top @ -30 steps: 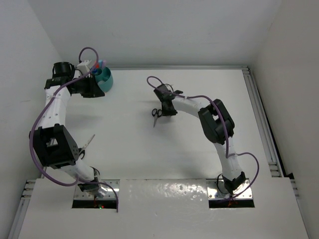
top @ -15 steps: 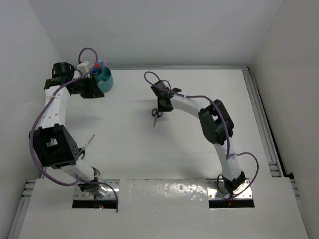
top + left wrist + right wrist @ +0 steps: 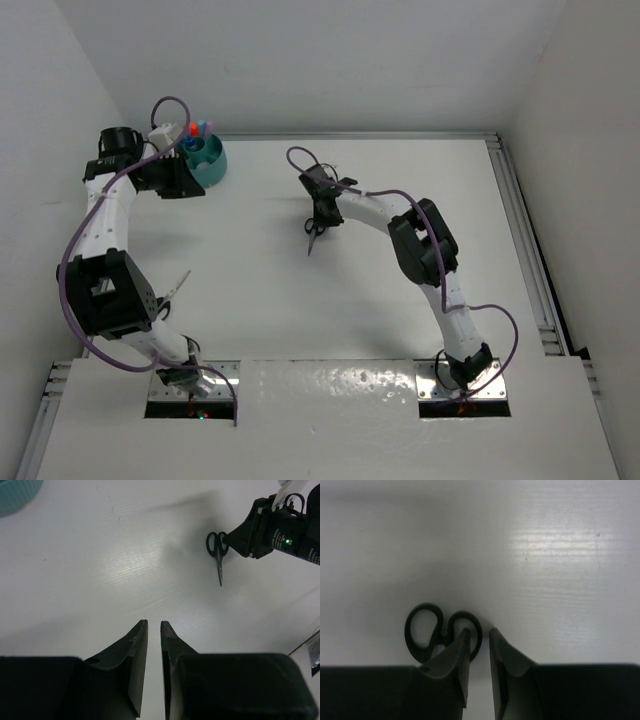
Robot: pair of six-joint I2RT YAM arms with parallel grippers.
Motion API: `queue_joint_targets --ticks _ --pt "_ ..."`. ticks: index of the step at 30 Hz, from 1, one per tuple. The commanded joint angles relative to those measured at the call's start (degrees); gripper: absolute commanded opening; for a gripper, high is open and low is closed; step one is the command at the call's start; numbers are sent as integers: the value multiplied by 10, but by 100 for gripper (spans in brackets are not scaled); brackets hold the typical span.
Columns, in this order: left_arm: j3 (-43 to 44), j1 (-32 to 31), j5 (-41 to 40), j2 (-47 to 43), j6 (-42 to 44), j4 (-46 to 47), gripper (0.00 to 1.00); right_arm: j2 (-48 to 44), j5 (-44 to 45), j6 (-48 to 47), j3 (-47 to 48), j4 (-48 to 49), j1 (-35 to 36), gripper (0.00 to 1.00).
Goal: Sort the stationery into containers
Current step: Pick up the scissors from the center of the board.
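Observation:
The black-handled scissors (image 3: 313, 232) lie flat on the white table, blades closed; they also show in the left wrist view (image 3: 219, 555) and the right wrist view (image 3: 424, 630). My right gripper (image 3: 321, 214) hangs over their handles. Its jaws (image 3: 480, 630) stand a narrow gap apart, the left fingertip over the right handle loop, and that loop's rim shows in the gap. The teal cup (image 3: 213, 165) stands at the far left with markers (image 3: 200, 130) standing in it; its rim shows in the left wrist view (image 3: 17, 495). My left gripper (image 3: 190, 185) (image 3: 154, 622) is beside the cup, shut and empty.
White walls close in the table at the back and left. A metal rail (image 3: 522, 230) runs along the right edge. My right gripper's black body (image 3: 272, 527) shows in the left wrist view next to the scissors.
My right gripper has moved left, onto the scissors' handles; the scissors have stayed put. My left gripper has drawn back a little to the left, away from the cup.

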Motion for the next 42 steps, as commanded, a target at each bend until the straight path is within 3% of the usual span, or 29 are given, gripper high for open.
queue_joint_targets --ticks 1,9,14,19,27,31,35,42 --pt "-1 8 14 -8 6 5 15 5 5 20 13 -15 4 20" --pt "2 14 20 -11 6 3 15 43 40 33 35 -57 -1 19" --pt "12 19 23 -11 6 0 16 47 33 34 21 -63 -5 0" --pt "20 18 17 -17 7 0 17 19 43 -3 -4 -31 2 0" --pt "21 -41 6 -14 31 -19 25 -107 138 -122 -106 136 45 0" --pt "35 -97 23 -4 54 -43 36 -152 162 -185 -122 194 67 0" --pt "47 -144 95 13 65 -50 41 -201 143 -220 -133 265 92 0" --pt "68 -195 137 39 71 -41 45 -254 62 -241 -147 351 121 0"
